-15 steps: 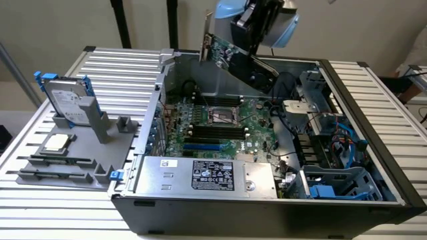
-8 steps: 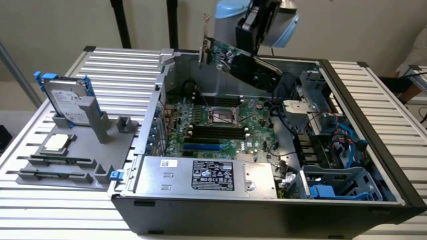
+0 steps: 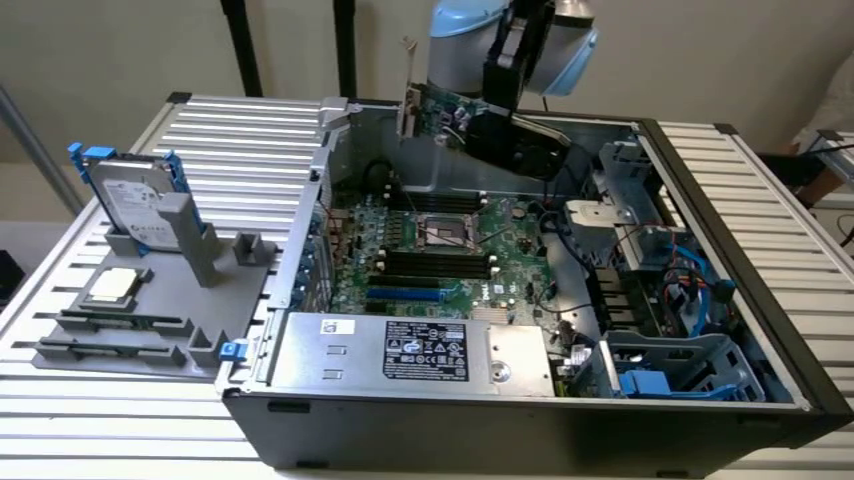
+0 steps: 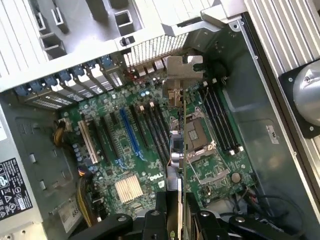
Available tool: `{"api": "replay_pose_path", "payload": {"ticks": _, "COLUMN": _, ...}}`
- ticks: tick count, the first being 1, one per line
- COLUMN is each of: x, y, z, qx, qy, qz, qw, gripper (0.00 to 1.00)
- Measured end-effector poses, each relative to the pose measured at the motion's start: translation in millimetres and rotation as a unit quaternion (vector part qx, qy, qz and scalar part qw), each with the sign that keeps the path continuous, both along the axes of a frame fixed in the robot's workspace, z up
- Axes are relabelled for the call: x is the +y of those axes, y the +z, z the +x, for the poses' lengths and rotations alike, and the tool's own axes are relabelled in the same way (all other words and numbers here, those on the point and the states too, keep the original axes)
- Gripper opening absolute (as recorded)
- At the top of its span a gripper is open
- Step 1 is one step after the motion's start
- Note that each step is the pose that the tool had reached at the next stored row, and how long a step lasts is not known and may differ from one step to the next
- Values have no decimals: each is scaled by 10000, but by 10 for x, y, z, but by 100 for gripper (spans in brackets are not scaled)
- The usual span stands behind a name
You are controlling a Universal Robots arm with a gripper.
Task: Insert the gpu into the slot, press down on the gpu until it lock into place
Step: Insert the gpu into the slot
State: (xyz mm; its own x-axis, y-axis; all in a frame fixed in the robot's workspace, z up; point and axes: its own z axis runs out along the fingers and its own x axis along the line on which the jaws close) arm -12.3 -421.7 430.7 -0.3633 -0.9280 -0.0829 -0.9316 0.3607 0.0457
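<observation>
Pincer clamped on gpu; card edge-on, raised above board over edge of CPU socket. Blue slot sits beyond black memory slots from socket, not under card. Long axes near parallel, slight skew.

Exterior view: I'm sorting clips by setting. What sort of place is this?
Likely a robotics lab bench for computer assembly: an open computer case on a ribbed table, a grey rack of spare parts beside it, and a robot arm holding a card.
</observation>
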Motion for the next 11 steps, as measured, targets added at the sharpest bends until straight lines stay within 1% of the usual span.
{"api": "replay_pose_path", "payload": {"ticks": 3, "x": 0, "y": -7, "z": 0, "qx": -63, "qy": 236, "qz": 4, "qw": 9997, "gripper": 26}}
{"api": "replay_pose_path", "payload": {"ticks": 6, "x": 0, "y": -13, "z": 0, "qx": -128, "qy": 474, "qz": 8, "qw": 9988, "gripper": 26}}
{"api": "replay_pose_path", "payload": {"ticks": 9, "x": 0, "y": -20, "z": 0, "qx": -194, "qy": 717, "qz": 12, "qw": 9972, "gripper": 26}}
{"api": "replay_pose_path", "payload": {"ticks": 11, "x": 0, "y": -24, "z": 0, "qx": -236, "qy": 874, "qz": 14, "qw": 9959, "gripper": 26}}
